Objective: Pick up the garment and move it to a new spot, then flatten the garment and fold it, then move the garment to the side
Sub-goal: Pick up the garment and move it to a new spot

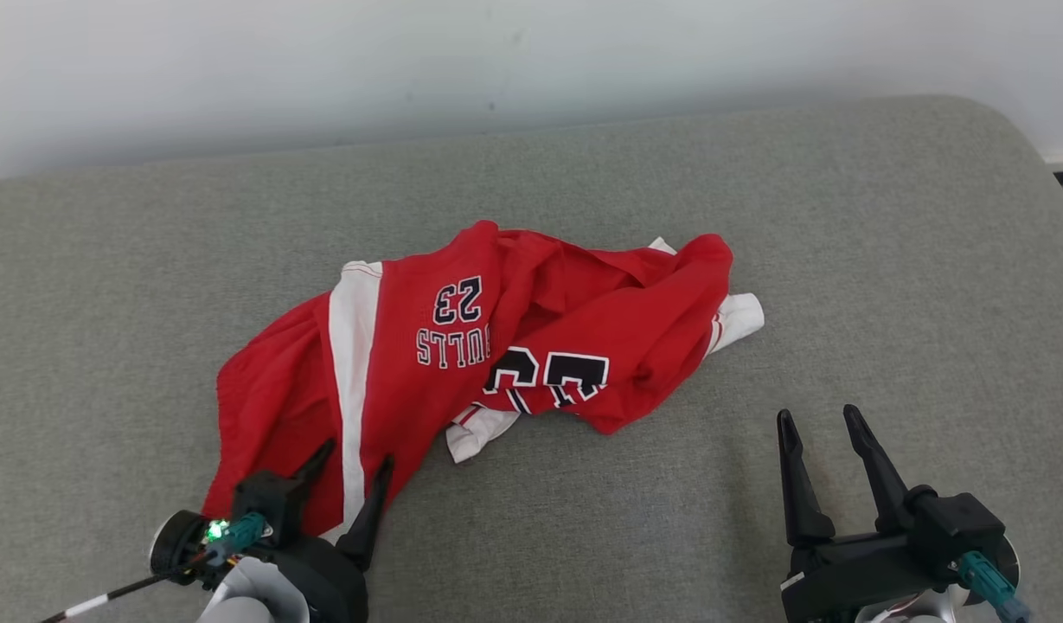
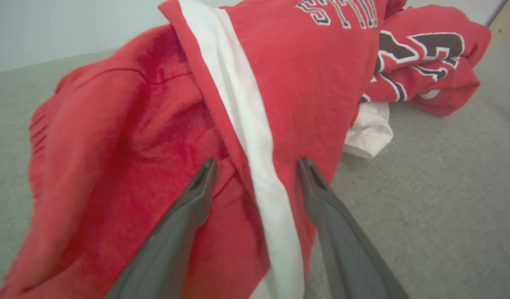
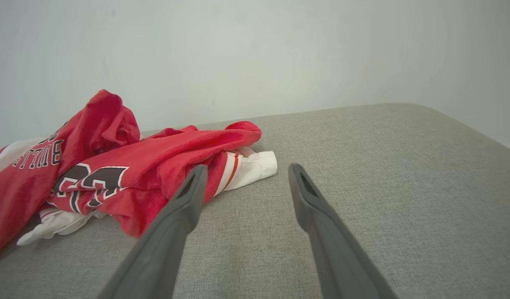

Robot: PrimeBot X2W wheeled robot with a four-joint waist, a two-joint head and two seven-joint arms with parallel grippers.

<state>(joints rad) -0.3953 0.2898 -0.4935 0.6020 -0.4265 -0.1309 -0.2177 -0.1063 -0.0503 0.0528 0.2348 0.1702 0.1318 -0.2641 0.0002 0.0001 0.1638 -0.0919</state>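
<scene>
A crumpled red jersey [image 1: 462,346] (soft knit, white stripe) lies centred on the grey woven cushion [image 1: 756,216], its long axis running near-left to far-right. The left gripper [image 1: 356,453] has its jaws spread astride the near-left end, clamping nothing. The right gripper [image 1: 818,415] gapes empty, near right.

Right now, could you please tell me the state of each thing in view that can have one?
Garment: crumpled in a heap, unfolded, lying on the grey cushion.
Left end effector: open, astride the white stripe at the garment's near edge, not closed on it.
Right end effector: open, holding nothing, over bare cushion, apart from the garment.
</scene>
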